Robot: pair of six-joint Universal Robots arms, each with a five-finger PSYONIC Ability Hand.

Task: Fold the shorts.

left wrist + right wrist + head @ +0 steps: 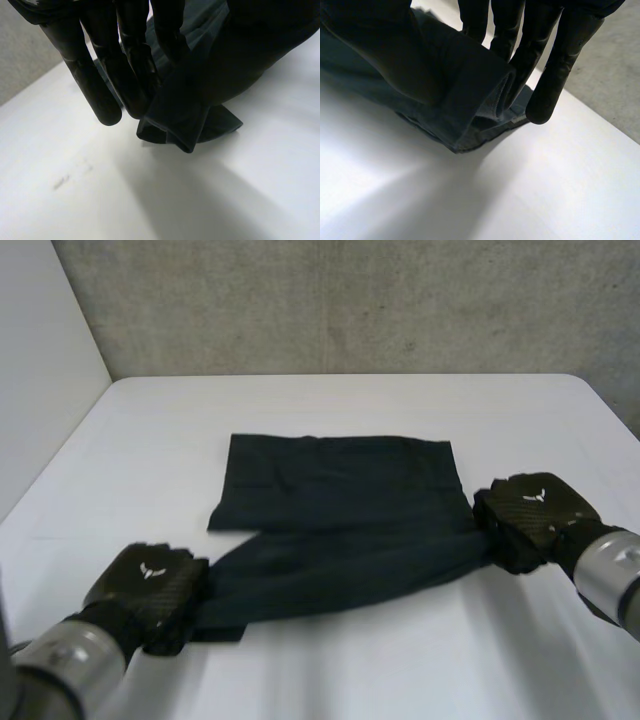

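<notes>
Pinching shorts (pixel 340 490), near edge — left hand (pixel 148 585), right hand (pixel 530 515), fingers (pixel 130 75) seemingly curled, open table (pixel 350 670).

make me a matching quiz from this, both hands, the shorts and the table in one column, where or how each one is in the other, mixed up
Things:
1. left hand
2. right hand
3. shorts
4. table

Place or state:
a. white, under everything else
b. dark, far part lying flat
c. pinching the cloth at its near left corner
d. pinching the cloth at its right edge

Pairs: 1-c, 2-d, 3-b, 4-a
</notes>
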